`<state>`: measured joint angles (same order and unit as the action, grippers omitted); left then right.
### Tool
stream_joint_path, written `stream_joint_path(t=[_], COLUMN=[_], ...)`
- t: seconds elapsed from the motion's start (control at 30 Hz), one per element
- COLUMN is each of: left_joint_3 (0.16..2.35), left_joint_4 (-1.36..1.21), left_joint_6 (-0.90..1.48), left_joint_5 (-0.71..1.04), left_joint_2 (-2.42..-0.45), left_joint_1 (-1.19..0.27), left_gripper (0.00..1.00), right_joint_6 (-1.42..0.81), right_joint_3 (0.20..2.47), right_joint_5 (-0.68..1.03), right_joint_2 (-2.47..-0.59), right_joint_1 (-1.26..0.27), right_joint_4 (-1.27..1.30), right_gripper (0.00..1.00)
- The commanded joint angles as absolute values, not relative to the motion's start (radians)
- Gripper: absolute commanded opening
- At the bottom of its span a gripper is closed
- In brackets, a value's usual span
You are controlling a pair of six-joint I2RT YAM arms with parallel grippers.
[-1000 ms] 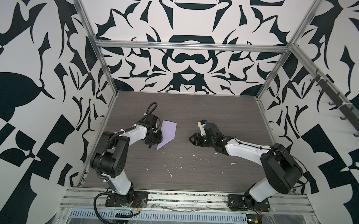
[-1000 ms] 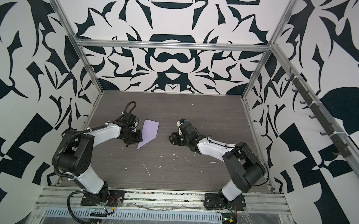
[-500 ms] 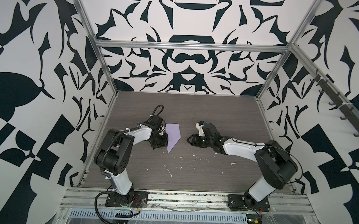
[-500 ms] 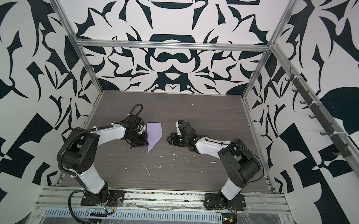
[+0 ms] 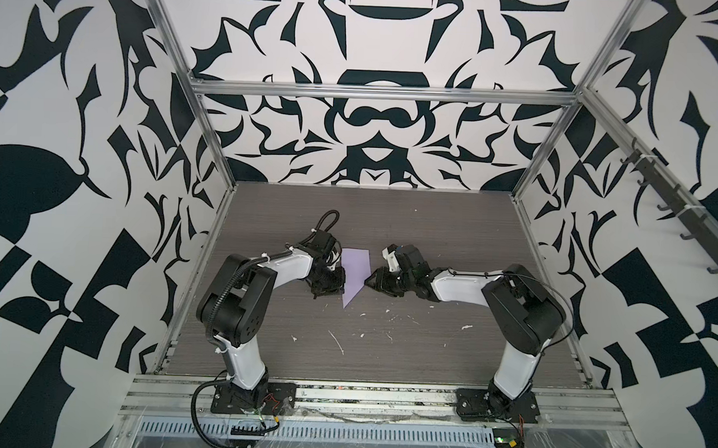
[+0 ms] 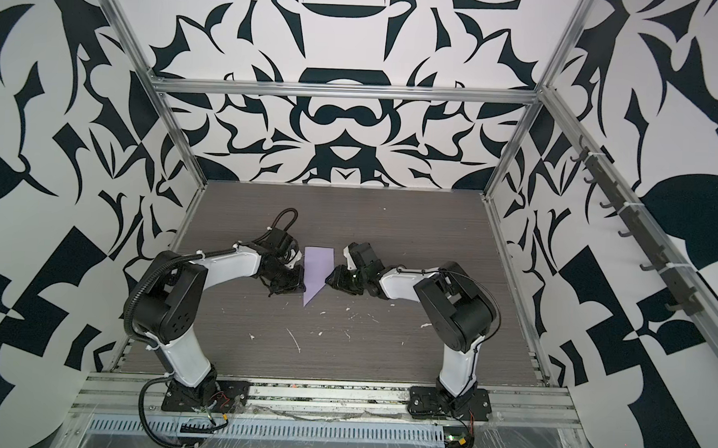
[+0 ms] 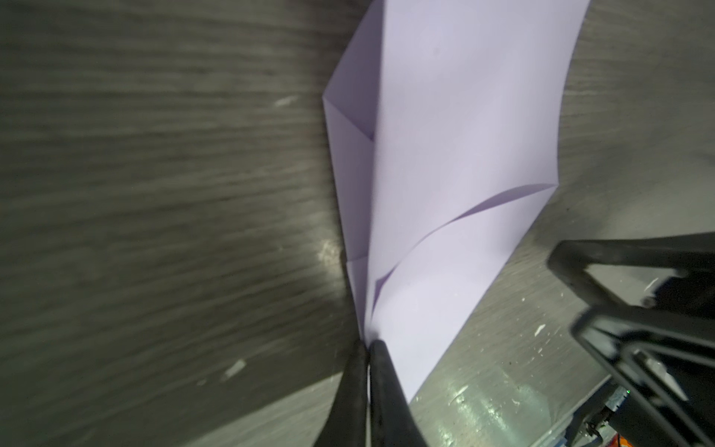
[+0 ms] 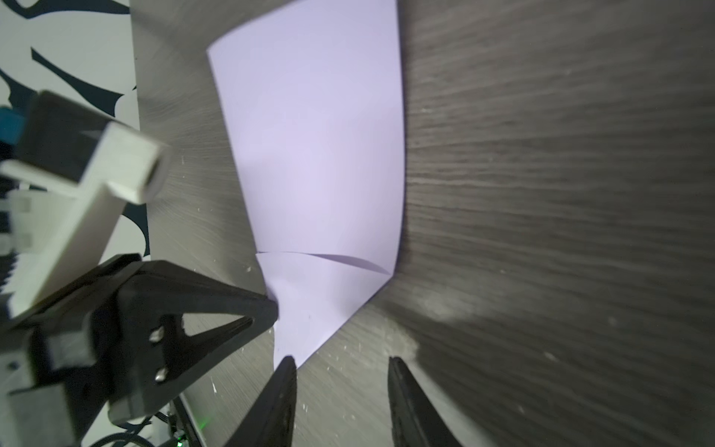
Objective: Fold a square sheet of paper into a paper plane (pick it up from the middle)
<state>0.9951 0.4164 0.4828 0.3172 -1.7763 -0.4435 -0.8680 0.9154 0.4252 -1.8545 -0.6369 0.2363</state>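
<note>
Left end effector: pressed together on the left edge of the folded sheet of paper, pinching its layers. Right end effector: spread partway, nothing between the fingers, just beside the sheet's right side. Sheet down on the counter, midway between both arms, long axis running front to back, pointed end toward the arm bases. Probably calls for closing in from the right, across that axis; left side gripped, right side free.

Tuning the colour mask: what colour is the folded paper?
The folded paper is plain lilac-purple, unmarked; shows best in the left wrist view.
</note>
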Motion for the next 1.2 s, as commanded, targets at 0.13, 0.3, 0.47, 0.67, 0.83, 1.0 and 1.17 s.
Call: stream_joint_path(t=[0.13,0.3,0.47,0.67,0.83,1.0,1.17], left_joint_3=[1.000,1.000,1.001,1.005,1.018,1.027,0.983], left_joint_4=[0.465,0.467,0.468,0.473,0.494,0.486,0.374], left_joint_6=[0.489,0.486,0.482,0.479,0.477,0.486,0.508], left_joint_5=[0.265,0.263,0.261,0.259,0.250,0.261,0.292], left_joint_2=[-1.822,-1.825,-1.829,-1.831,-1.809,-1.686,-1.554], left_joint_1=[-0.443,-0.445,-0.444,-0.444,-0.444,-0.443,-0.452], left_gripper=[0.08,0.07,0.07,0.07,0.08,0.23,0.47], right_joint_6=[-0.965,-1.006,-1.062,-1.082,-1.066,-1.054,-1.071], right_joint_3=[0.988,0.990,0.981,0.972,0.957,0.900,0.815], right_joint_5=[0.445,0.468,0.540,0.578,0.536,0.431,0.270], right_joint_2=[-1.916,-1.964,-2.002,-2.008,-1.996,-1.913,-1.791], right_joint_1=[-0.627,-0.624,-0.623,-0.626,-0.625,-0.625,-0.623], right_joint_4=[0.273,0.329,0.485,0.574,0.540,0.523,0.475], right_gripper=[0.41,0.39,0.35,0.28,0.11,0.01,0.00])
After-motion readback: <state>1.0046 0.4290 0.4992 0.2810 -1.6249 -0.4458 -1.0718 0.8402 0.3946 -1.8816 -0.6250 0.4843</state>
